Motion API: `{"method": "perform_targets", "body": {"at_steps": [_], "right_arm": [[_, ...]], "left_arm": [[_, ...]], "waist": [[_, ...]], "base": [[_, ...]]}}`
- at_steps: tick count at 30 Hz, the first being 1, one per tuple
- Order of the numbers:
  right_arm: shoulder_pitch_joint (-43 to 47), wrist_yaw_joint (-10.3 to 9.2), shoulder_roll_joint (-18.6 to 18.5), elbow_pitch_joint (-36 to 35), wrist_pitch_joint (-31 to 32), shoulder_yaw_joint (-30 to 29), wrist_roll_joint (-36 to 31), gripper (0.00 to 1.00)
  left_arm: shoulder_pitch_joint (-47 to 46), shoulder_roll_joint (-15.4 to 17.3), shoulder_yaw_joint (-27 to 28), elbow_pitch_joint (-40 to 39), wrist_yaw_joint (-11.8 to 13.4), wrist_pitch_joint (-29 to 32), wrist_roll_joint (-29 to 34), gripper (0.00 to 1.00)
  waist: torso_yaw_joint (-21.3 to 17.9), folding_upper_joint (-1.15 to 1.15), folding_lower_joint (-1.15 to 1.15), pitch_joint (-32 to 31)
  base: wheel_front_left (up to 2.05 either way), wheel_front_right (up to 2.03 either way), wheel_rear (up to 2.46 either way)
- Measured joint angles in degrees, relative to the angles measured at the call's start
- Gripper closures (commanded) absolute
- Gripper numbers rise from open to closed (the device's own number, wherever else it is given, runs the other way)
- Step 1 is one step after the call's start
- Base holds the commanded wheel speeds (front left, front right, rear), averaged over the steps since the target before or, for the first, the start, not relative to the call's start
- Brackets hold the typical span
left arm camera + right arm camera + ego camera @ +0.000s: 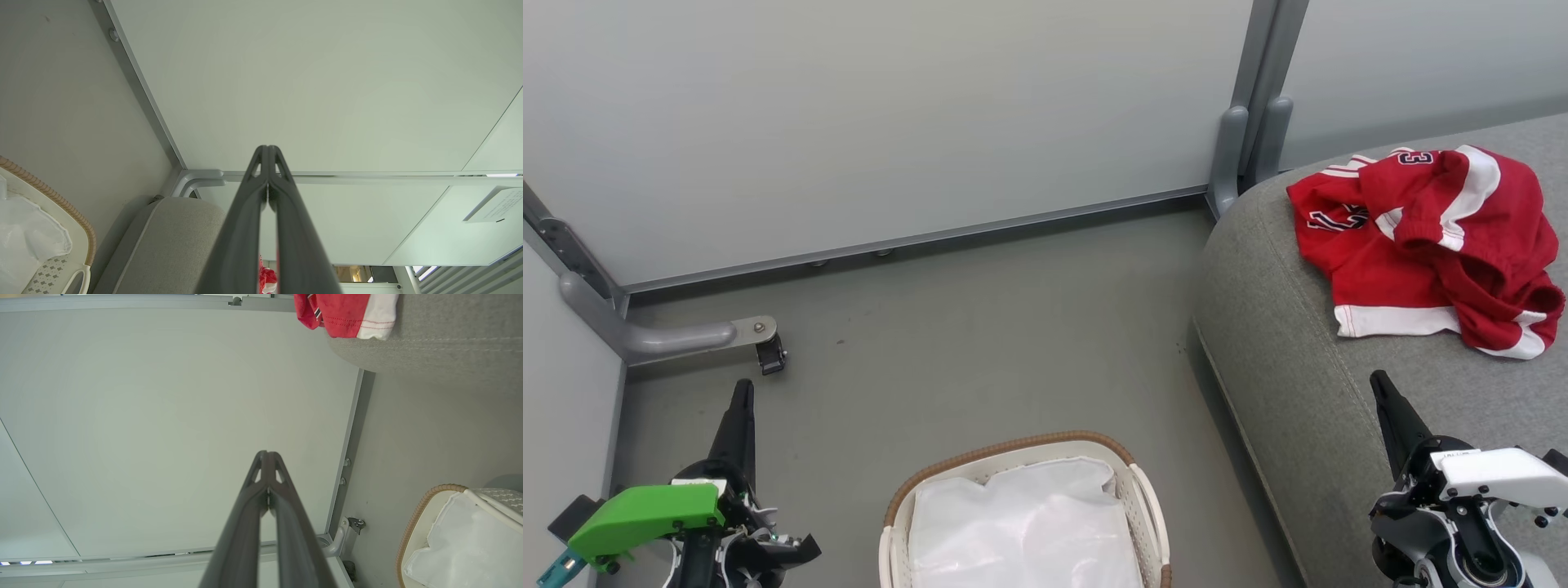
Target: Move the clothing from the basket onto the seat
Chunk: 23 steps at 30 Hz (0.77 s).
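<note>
You had both arms low, fingers pointing to 12 o'clock: left tool (742,394) at 8 o'clock, right tool (1380,384) at 4, each pinched closed, empty. The clothing (1429,245) lay heaped on the seat (1298,367) at 2 o'clock, the basket (1013,447) at 6.

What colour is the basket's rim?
Brown woven rim on the cream-white basket, clearest in the head view.

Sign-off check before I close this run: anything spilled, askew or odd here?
Nothing much. The clothing lies in a crumpled heap on the seat, not spread flat, near its rounded edge. The basket stands upright with its white liner rumpled inside. Left claw and right claw are shut, empty.
</note>
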Motion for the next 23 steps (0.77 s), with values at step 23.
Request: {"method": "perform_targets", "body": {"at_steps": [23], "right_arm": [[0.0, 0.00, 0.0, 0.0, 0.0, 0.0, 0.0, 1.00]], "left_arm": [[0.0, 0.0, 0.0, 0.0, 0.0, 0.0, 0.0, 1.00]], "waist": [[0.0, 0.00, 0.00, 0.0]], "base": [[0.00, 0.00, 0.00]]}}
